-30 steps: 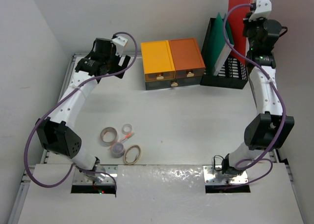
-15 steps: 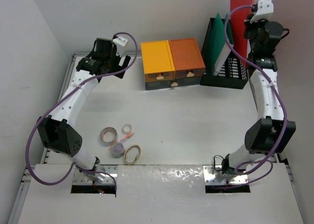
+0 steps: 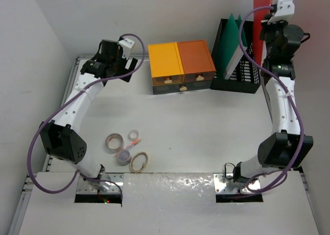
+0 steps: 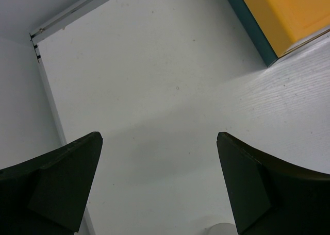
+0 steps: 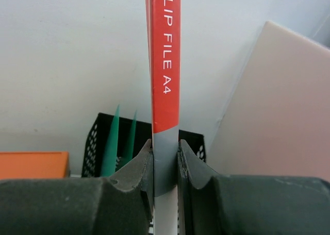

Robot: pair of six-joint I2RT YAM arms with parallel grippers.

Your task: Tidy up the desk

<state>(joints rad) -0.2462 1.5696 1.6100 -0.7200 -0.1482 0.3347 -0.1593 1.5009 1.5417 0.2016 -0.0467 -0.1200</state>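
Right pincer (image 5: 165, 160) pinches the upright red-and-grey plastic clip file (image 5: 165, 65) near the black mesh file rack (image 5: 93, 142); left pincer (image 4: 160, 186) spread wide over the flat white surface (image 4: 154, 65).

Surface (image 3: 206, 127): one large white rectangular top, flat and level, bounded by a thin grey metal rim (clearest along the left side and far-left corner). Seen close from the left wrist, the surface (image 4: 154, 90) is matte and faintly speckled.
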